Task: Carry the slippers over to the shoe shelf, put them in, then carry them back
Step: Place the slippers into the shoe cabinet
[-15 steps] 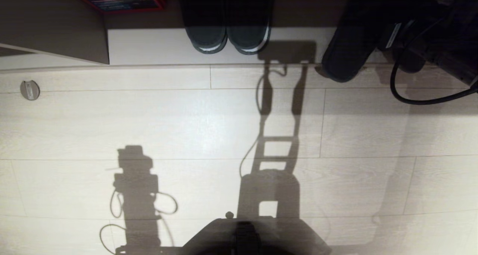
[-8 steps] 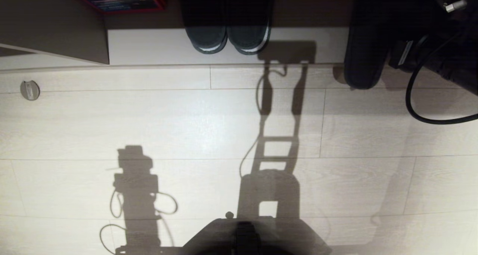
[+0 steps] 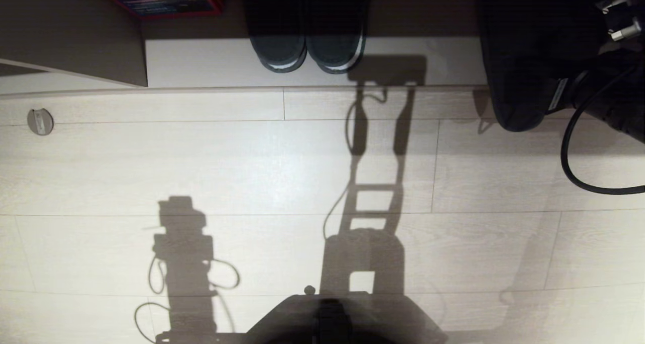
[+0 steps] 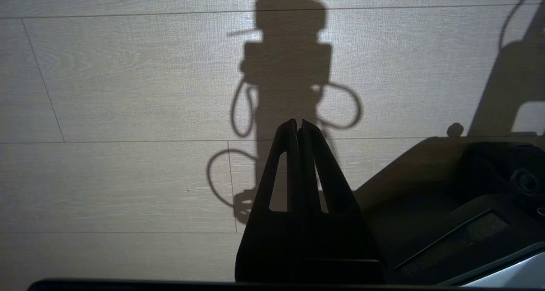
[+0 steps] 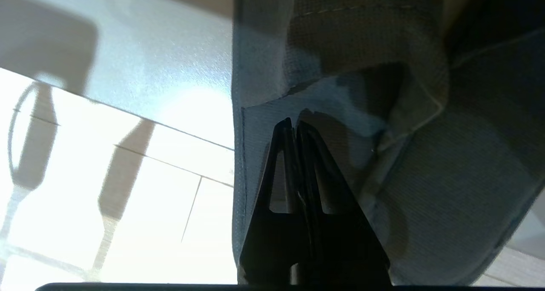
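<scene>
right gripper (image 5: 296, 122): fingers pinched tight on the slippers (image 5: 366, 154), up at the head view's top right
slippers: hanging dark over the shelf (image 3: 201, 62) base board's front edge and the floor (image 3: 252, 173)
left gripper (image 4: 298, 122): fingers together, nothing in them, high over the floor
dark pair (image 3: 307, 52): sitting in the shelf, toes poking out

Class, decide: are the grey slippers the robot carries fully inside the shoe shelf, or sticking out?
Sticking out. The slippers overhang the shoe shelf base board's front edge above the floor, clamped in the right gripper.
</scene>
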You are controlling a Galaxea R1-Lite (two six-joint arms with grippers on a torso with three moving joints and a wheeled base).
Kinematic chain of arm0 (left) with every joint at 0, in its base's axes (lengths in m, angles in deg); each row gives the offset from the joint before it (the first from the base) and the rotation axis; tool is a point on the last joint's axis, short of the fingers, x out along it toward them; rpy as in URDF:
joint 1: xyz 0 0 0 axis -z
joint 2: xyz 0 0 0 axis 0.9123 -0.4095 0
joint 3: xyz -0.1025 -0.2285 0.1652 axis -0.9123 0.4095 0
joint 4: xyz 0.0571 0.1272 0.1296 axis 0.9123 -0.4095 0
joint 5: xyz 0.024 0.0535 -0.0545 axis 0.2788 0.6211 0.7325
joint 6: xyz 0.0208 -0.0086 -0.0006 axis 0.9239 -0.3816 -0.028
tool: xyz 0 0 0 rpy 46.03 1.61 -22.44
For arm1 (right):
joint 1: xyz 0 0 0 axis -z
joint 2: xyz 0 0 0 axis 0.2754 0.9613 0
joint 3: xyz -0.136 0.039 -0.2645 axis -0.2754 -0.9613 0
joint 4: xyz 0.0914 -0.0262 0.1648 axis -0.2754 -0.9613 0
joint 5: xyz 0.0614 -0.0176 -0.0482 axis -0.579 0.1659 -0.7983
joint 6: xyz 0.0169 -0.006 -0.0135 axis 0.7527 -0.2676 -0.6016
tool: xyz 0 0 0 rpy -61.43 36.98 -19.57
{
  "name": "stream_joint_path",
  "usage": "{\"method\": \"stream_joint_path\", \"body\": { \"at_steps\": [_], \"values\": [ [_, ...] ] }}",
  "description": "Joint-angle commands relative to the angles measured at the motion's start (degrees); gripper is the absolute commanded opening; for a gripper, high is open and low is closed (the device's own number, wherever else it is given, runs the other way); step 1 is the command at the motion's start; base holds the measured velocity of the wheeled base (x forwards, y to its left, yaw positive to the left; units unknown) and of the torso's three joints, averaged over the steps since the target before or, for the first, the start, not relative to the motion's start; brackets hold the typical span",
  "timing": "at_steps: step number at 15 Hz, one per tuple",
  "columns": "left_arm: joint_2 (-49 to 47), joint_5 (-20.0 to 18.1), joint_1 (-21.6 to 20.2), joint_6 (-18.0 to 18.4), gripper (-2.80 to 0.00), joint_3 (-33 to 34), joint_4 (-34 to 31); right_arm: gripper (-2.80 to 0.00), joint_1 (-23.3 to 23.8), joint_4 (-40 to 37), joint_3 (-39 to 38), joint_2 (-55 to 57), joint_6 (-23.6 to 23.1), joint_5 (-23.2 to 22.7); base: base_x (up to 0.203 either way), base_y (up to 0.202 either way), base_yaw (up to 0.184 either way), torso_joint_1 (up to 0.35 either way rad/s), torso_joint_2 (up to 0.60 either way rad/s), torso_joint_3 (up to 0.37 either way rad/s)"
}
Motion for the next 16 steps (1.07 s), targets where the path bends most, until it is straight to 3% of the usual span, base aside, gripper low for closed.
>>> {"method": "stream_joint_path", "body": {
  "at_steps": [1, 4, 7, 14, 16],
  "values": [
    [0.0, 0.0, 0.0, 0.0, -2.8, 0.0, 0.0, -2.8, -0.2, 0.2, -0.7, -0.3, 0.0, -0.1, 0.0, 0.0, 0.0, 0.0, 0.0, 0.0],
    [0.0, 0.0, 0.0, 0.0, -2.8, 0.0, 0.0, -2.8, -0.3, 0.6, -0.4, 0.5, 0.3, -0.1, 0.0, 0.0, 0.0, 0.0, 0.0, 0.0],
    [0.0, 0.0, 0.1, 0.0, -2.8, 0.0, 0.0, -2.8, -0.7, 8.4, 3.1, 5.5, 0.7, 0.2, 0.0, 0.0, 0.0, 0.0, 0.0, 0.0],
    [0.0, 0.0, 0.1, 0.0, -2.8, 0.0, 0.0, -2.8, -1.7, 5.5, 10.9, 7.4, 0.9, 0.2, 0.0, 0.0, 0.0, 0.0, 0.0, 0.0],
    [0.0, 0.0, 0.0, 0.0, -2.8, 0.0, 0.0, -2.8, -2.0, 5.1, 8.6, 6.3, 0.8, 0.2, 0.0, 0.0, 0.0, 0.0, 0.0, 0.0]
  ]
}}
